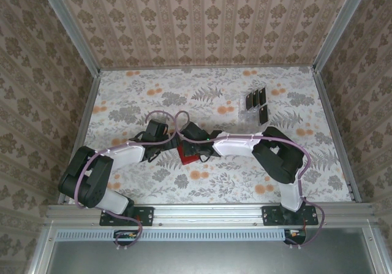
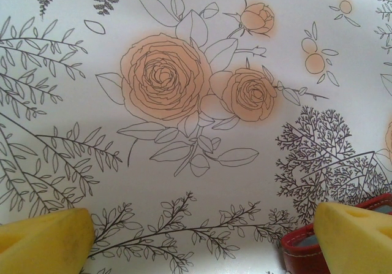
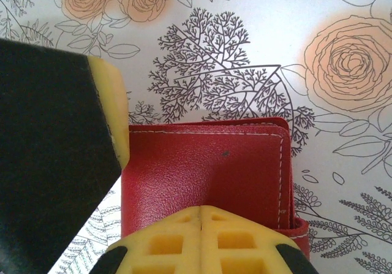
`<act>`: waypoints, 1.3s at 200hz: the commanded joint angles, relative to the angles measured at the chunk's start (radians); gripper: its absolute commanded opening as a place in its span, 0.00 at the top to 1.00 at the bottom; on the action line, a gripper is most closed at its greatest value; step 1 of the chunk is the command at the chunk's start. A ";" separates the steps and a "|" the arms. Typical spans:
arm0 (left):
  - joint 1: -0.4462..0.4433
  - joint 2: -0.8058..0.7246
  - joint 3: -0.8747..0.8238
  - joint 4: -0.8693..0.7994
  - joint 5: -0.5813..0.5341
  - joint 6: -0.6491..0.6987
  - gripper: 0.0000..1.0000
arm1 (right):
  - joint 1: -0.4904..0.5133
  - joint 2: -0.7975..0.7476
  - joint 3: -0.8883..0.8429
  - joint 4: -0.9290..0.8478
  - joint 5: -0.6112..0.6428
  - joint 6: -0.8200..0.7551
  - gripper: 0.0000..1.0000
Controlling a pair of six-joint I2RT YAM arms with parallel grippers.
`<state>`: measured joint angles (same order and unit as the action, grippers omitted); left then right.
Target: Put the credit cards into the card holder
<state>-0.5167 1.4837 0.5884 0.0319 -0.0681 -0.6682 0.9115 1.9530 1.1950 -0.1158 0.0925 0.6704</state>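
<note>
Yellow pads of the right gripper (image 3: pixel 201 216) press together, closed, over one edge of the small red stitched leather card holder (image 3: pixel 202 170), which lies mid-table on the floral-print cover (image 3: pixel 245 29). Left gripper (image 2: pixel 202 219) gapes wide, one finger (image 2: pixel 352 237) at the holder's corner. Thin black credit cards (image 1: pixel 256 103) sit far right in a clear plastic rack (image 1: pixel 239 112).

Top external: high above near edge, looking down over whole table (image 1: pixel 233 188). Both wrist views: very close, facing down onto table; share red card holder (image 3: pixel 202 170), corner in left, cover in right.
</note>
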 commanded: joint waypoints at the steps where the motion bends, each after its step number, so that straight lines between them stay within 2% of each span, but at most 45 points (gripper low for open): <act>1: -0.023 0.081 -0.051 -0.005 0.151 -0.022 0.03 | 0.030 0.065 -0.085 -0.091 -0.008 0.042 1.00; 62: -0.026 0.076 -0.050 -0.013 0.141 -0.022 0.03 | 0.063 0.049 -0.225 -0.021 0.008 0.097 1.00; 118: -0.028 0.087 -0.047 -0.017 0.130 -0.017 0.03 | 0.077 0.012 -0.258 -0.028 0.042 -0.002 1.00; 168: -0.032 0.094 -0.048 -0.015 0.118 -0.014 0.03 | 0.130 0.082 -0.261 -0.016 0.082 -0.048 1.00; 260: -0.039 0.081 -0.060 -0.020 0.095 -0.020 0.03 | 0.190 0.182 -0.349 0.072 0.130 0.033 1.00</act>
<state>-0.5373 1.4921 0.5842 0.0433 -0.1093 -0.6682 1.0576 1.9556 0.9733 0.2634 0.4202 0.6476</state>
